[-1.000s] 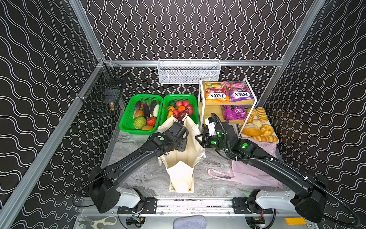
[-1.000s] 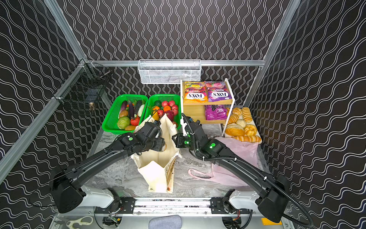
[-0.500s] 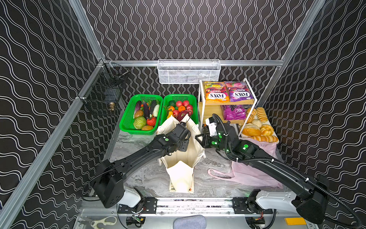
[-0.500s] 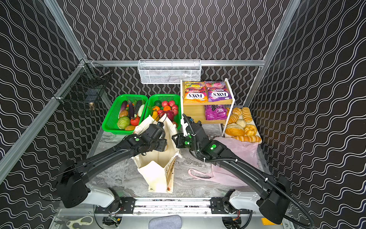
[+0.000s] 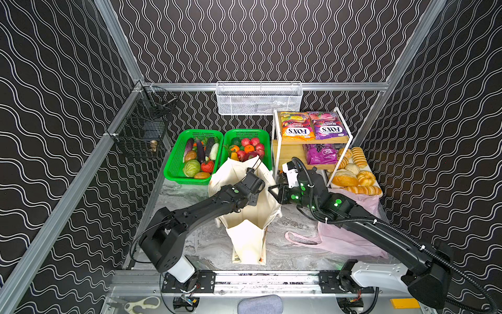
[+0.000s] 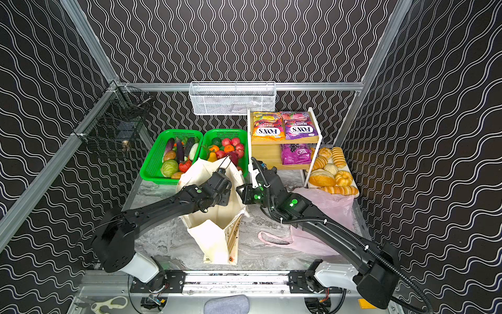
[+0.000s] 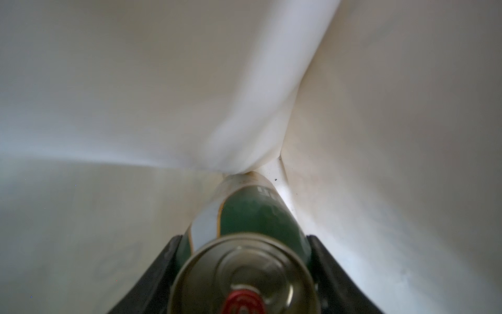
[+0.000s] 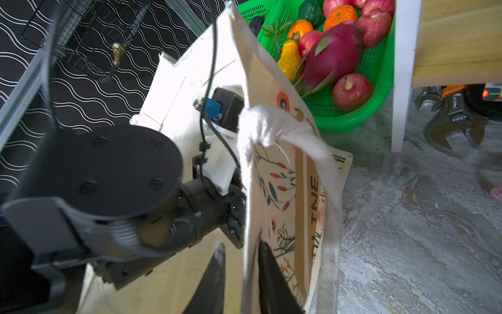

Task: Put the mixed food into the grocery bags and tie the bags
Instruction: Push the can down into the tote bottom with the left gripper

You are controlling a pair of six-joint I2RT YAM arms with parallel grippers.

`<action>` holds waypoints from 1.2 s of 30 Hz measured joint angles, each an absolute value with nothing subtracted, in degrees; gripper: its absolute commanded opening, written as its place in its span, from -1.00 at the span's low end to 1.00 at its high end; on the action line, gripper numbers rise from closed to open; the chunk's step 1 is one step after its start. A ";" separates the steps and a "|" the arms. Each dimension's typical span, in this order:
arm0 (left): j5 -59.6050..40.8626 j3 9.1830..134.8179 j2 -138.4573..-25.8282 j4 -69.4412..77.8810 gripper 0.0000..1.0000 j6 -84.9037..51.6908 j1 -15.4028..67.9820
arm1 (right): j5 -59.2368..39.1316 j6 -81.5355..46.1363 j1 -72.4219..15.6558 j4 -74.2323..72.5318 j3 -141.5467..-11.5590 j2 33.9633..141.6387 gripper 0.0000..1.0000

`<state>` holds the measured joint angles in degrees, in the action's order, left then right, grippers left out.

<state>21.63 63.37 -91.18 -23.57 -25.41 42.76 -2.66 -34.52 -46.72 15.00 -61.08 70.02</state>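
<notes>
The cream floral tote (image 5: 250,236) (image 6: 214,239) stands open at mid-table. My left gripper (image 7: 243,239) reaches down into it, shut on the green drink can (image 7: 255,212), with cream cloth all around. My right gripper (image 5: 271,189) (image 8: 241,247) is at the tote's right rim, shut on the wall (image 8: 285,190) with one finger inside and one outside. The pink plastic bag (image 5: 342,239) lies flat under the right arm. Dragon fruit (image 8: 331,57), pear (image 8: 289,57), apples (image 8: 351,91) and an orange (image 8: 339,16) lie in the green basket (image 5: 245,133). The orange FOX'S packet (image 5: 294,127) and the grape packet (image 5: 317,153) sit on the shelf.
A second green basket (image 5: 176,163) with vegetables stands at the back left. The white shelf frame (image 5: 275,152) stands just behind my right gripper, bread rolls (image 5: 350,174) to its right. Wrenches (image 8: 451,119) lie under the shelf. A white wire basket (image 5: 258,98) hangs on the back rail.
My left arm has swung right and pushed its gripper with the can further into the tote's mouth. The right gripper has stayed at the rim.
</notes>
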 measured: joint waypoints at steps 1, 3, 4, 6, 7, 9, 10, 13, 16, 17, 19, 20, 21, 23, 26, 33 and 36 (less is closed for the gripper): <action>21.63 63.02 -91.50 -22.98 -0.28 -25.56 42.74 | -2.66 -34.57 -46.72 14.98 -61.06 70.13 -0.53; 21.56 62.48 -92.20 -22.09 -0.26 -25.89 42.74 | -2.68 -34.96 -46.72 15.00 -60.99 70.32 -0.53; 21.56 62.26 -92.60 -21.74 -0.26 -26.22 42.74 | -2.68 -34.98 -46.72 14.98 -60.93 70.39 -0.52; 21.69 61.95 -93.25 -21.04 -0.25 -26.65 42.76 | -2.68 -35.16 -46.72 14.98 -60.80 70.43 -0.51; 21.67 61.89 -93.38 -20.67 -0.23 -26.68 42.76 | -2.66 -35.14 -46.72 15.00 -60.77 70.46 -0.50; 21.89 61.80 -93.58 -20.23 -0.18 -26.81 42.76 | -2.61 -35.14 -46.72 15.00 -60.77 70.46 -0.47; 22.02 61.73 -93.65 -19.99 -0.15 -26.96 42.76 | -2.59 -35.14 -46.72 15.00 -60.77 70.46 -0.46; 22.50 60.90 -93.67 -18.46 -0.09 -27.18 42.76 | -2.20 -35.16 -46.72 15.00 -60.75 70.43 -0.37; 23.16 60.38 -93.89 -17.04 -0.04 -27.44 42.76 | -2.00 -35.33 -46.72 15.00 -60.77 70.41 -0.30; 23.29 60.38 -94.11 -16.67 -0.02 -27.44 42.76 | -1.98 -35.42 -46.72 15.00 -60.77 70.41 -0.28; 23.66 60.51 -94.70 -16.10 0.01 -27.44 42.76 | -1.98 -35.55 -46.72 15.03 -60.77 70.41 -0.24; 23.79 60.75 -95.00 -15.97 0.02 -27.44 42.76 | -1.98 -35.55 -46.72 15.03 -60.77 70.41 -0.24; 23.92 60.97 -95.31 -15.94 0.02 -27.42 42.76 | -1.98 -35.57 -46.72 15.03 -60.77 70.41 -0.23; 23.94 61.41 -95.59 -16.03 0.03 -27.42 42.74 | -1.96 -35.57 -46.72 15.05 -60.82 70.39 -0.22; 23.92 61.65 -95.77 -16.19 0.05 -27.40 42.72 | -1.76 -35.55 -46.72 15.09 -60.90 70.28 -0.21; 23.24 62.92 -95.68 -18.52 0.40 -27.18 42.68 | -0.69 -35.55 -46.72 15.18 -60.88 69.25 -0.06; 22.06 62.65 -94.26 -20.58 0.53 -26.89 42.61 | -0.27 -35.55 -46.72 15.18 -60.80 68.82 -0.03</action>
